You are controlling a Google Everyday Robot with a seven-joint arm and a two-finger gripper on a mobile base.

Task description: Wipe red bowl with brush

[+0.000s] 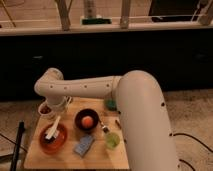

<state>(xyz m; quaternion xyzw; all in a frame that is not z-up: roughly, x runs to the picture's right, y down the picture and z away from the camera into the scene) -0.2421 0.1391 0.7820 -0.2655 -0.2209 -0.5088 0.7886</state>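
Note:
The red bowl [54, 140] is a shallow orange-red dish at the front left of the wooden table [100, 157]. The brush [53, 128], a slim white stick, slants from the gripper down into the bowl, with its lower end on the bowl's inside. My gripper [59, 114] hangs from the white arm just above the bowl's back rim and is shut on the brush's upper end.
A black bowl [86, 120] with an orange ball inside stands right of the red bowl. A small white cup [45, 110] is behind the red bowl. A blue sponge [83, 145], a green cup [112, 141] and a green object [110, 104] lie to the right. A dark counter runs behind.

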